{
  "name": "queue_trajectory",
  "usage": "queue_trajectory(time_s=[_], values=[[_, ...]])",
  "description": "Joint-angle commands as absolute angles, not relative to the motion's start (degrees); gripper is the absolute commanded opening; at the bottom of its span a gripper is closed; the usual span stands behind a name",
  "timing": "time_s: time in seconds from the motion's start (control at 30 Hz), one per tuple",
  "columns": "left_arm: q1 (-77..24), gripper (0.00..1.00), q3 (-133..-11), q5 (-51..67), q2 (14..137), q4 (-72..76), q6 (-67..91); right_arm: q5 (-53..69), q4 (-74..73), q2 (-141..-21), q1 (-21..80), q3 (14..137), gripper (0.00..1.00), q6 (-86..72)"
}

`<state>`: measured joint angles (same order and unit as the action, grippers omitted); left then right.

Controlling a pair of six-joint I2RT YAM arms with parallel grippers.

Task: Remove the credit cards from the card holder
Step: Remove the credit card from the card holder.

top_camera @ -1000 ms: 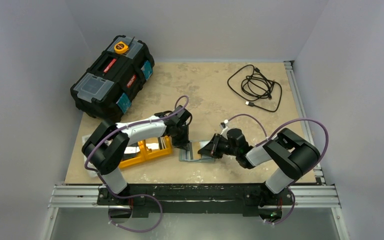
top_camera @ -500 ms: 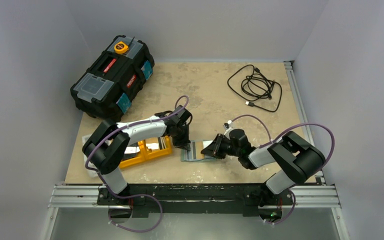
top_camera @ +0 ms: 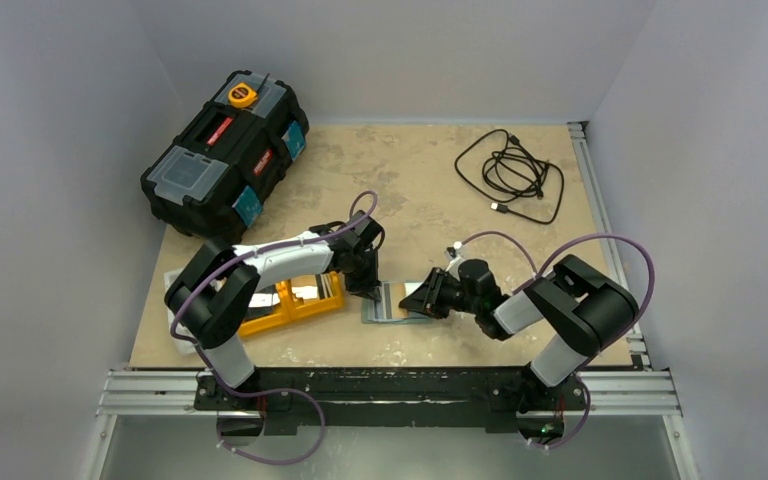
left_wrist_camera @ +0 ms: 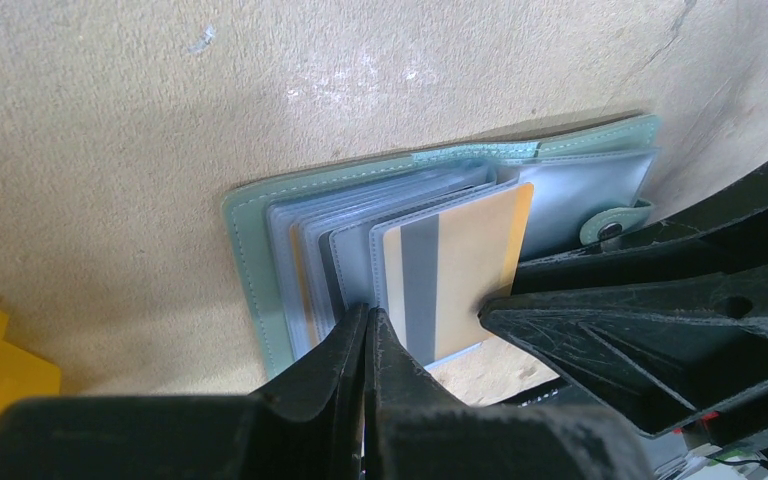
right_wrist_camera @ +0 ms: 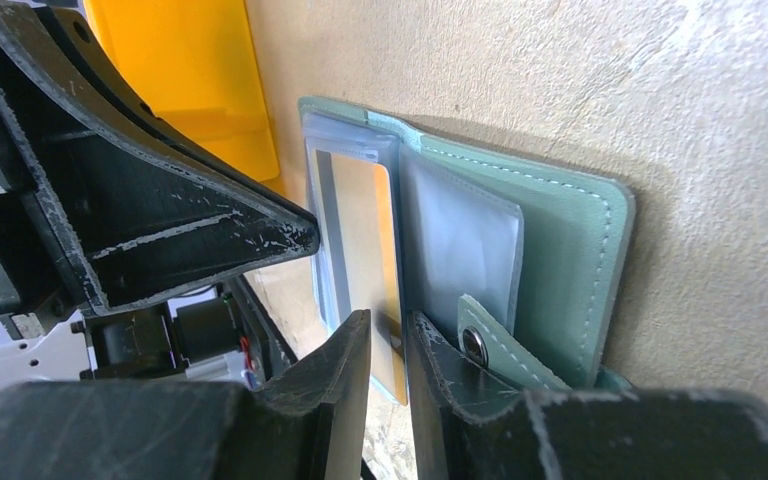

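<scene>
- The right gripper (right_wrist_camera: 389, 330) has its jaws narrowed to a thin slot, with the near end of a tan, grey-striped credit card (right_wrist_camera: 365, 220) between them.
- The left gripper (left_wrist_camera: 365, 325) has its jaws pressed together, tips at the sleeve edge of the card holder (left_wrist_camera: 248, 235). I cannot tell whether a sleeve is caught.
- The holder lies open beneath both sets of jaws, and the card is still partly in its sleeve.
- Compared with a second ago, more of the card's striped face shows between the two grippers.
- Over the last half second only the right elbow has drawn in slightly.
</scene>
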<state>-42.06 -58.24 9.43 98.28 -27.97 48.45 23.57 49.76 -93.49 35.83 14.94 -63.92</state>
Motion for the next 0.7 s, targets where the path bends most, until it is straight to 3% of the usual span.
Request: queue_trajectory(time_s=[0.0,0.3,0.67], values=[[-41.50,0.00,-57.13,5.45,100.39,-31.46,46.87,24.22,54.12,-94.27,34.74,13.37,0.21,-65.21],[-41.53,0.00,-57.46,5.63,100.63,-31.43,46.67,26.71,61.04,-98.31,33.58,12.40,0.20,-67.58],[-41.48,0.00,-57.77,5.54,100.81,-31.65,46.71,26.66,65.96,-100.26,32.23,10.09,0.02,-69.70]])
